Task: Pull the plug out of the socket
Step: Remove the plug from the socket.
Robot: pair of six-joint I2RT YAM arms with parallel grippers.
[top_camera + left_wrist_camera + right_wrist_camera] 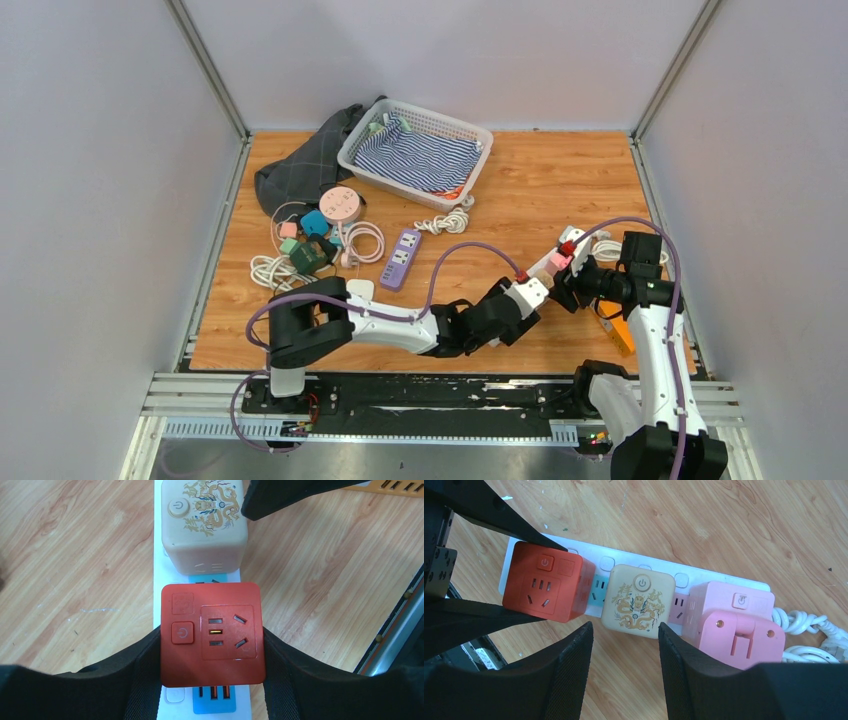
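A white socket strip (706, 575) lies on the wooden table with three cube plugs in it. The red cube plug (212, 632) sits at one end, and my left gripper (211, 641) is shut on its two sides. A cream cube with a dragon print (638, 600) stands in the middle and a pink cube (734, 622) at the other end. My right gripper (625, 630) hangs open just in front of the cream cube, with only bare wood between its fingers. In the top view both grippers meet at the strip (548, 262) on the right.
A white basket (415, 150) with striped cloth and a dark cloth (300, 165) lie at the back. A heap of plugs and cords (315, 240) and a purple strip (403, 258) sit on the left. An orange strip (618, 335) lies by the right arm.
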